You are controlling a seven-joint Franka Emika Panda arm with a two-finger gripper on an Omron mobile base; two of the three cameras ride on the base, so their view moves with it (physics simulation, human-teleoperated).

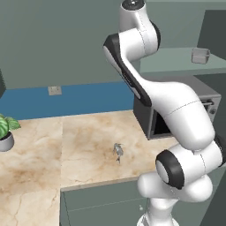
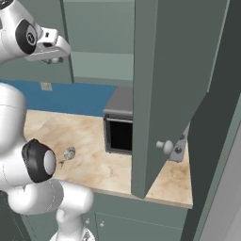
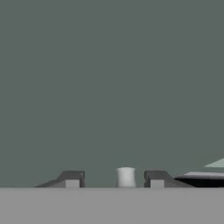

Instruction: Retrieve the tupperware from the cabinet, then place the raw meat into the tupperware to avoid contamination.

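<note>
The tupperware (image 1: 200, 55), a small pale translucent box, stands on the shelf of the cabinet (image 1: 170, 59) above the microwave. The cabinet's right door (image 2: 169, 84) hangs wide open. The raw meat (image 1: 118, 151) (image 2: 69, 153), a tiny grey lump, lies on the marble counter to the left of the microwave. My gripper (image 2: 57, 59) is raised high against the cabinet's left door. In the hand view the gripper (image 3: 113, 179) straddles a small pale knob (image 3: 126, 176). A gap shows on each side of the knob, so the jaws stand apart and hold nothing.
A dark grey microwave (image 1: 176, 110) (image 2: 120, 124) sits on the counter (image 1: 66, 154) under the cabinet. A potted green plant (image 1: 5, 130) stands at the far left. The open door's knob (image 2: 165, 146) juts out over the counter's right part.
</note>
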